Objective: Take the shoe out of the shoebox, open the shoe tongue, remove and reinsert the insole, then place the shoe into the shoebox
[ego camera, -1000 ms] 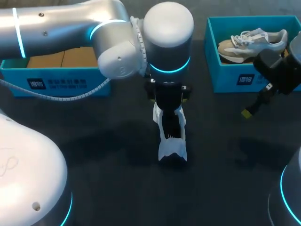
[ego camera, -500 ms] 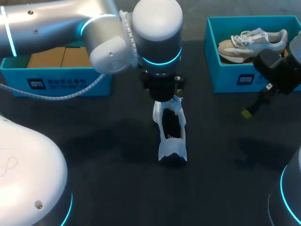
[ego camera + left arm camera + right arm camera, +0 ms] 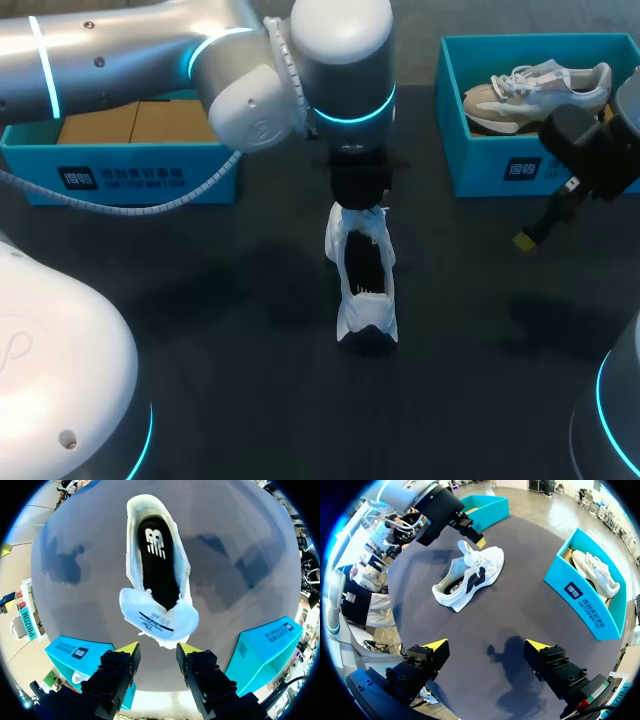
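White shoe (image 3: 365, 285) sits upright mid-surface (image 3: 200, 330), black insole (image 3: 159, 565) showing. Left jaws hover right above its tongue (image 3: 157, 620), parted, gripping nothing. Right jaws are spread wide, empty, well off to the side.

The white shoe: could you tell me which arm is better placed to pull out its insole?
Left, probably: the left gripper hangs open by the tongue of the white shoe, while the right gripper is well away.

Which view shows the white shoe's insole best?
Left wrist view: it looks straight down into the shoe, showing the black insole. Head view shows only a dark opening; right wrist view sees the shoe sideways, insole mostly hidden.
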Motion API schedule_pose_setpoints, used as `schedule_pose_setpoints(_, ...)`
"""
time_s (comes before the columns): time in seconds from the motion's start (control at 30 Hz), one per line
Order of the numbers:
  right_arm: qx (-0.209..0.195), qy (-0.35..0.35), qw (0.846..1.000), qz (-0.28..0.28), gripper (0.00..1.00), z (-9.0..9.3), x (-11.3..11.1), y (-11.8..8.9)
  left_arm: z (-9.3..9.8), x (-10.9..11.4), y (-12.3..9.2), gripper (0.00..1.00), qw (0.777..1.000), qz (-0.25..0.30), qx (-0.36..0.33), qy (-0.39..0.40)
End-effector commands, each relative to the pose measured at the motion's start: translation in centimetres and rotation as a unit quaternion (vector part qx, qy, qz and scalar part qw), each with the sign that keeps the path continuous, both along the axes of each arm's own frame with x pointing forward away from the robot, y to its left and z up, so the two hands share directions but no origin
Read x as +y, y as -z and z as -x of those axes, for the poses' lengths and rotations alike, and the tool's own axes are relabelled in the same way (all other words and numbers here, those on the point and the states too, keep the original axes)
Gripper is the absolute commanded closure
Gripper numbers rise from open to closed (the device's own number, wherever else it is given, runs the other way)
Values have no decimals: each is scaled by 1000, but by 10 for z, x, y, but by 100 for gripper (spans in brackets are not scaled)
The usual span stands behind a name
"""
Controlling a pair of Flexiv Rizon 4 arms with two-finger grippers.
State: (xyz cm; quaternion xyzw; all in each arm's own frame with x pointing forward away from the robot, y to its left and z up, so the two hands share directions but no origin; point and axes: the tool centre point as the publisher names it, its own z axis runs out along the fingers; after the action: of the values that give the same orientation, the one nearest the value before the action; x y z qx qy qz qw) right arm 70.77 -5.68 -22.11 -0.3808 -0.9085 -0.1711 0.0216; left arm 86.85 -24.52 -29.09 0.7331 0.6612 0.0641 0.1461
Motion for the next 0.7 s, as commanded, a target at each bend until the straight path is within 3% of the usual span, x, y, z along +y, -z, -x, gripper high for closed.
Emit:
schedule_pose_setpoints(0.03,1,1,1000,2,0,-1,1,1,2,-2,5,53,1000,0,7,2)
schedule_pose_setpoints(0.7,1,1,1000,2,0,-1,1,1,49,-1,22,56,998,13,64,1)
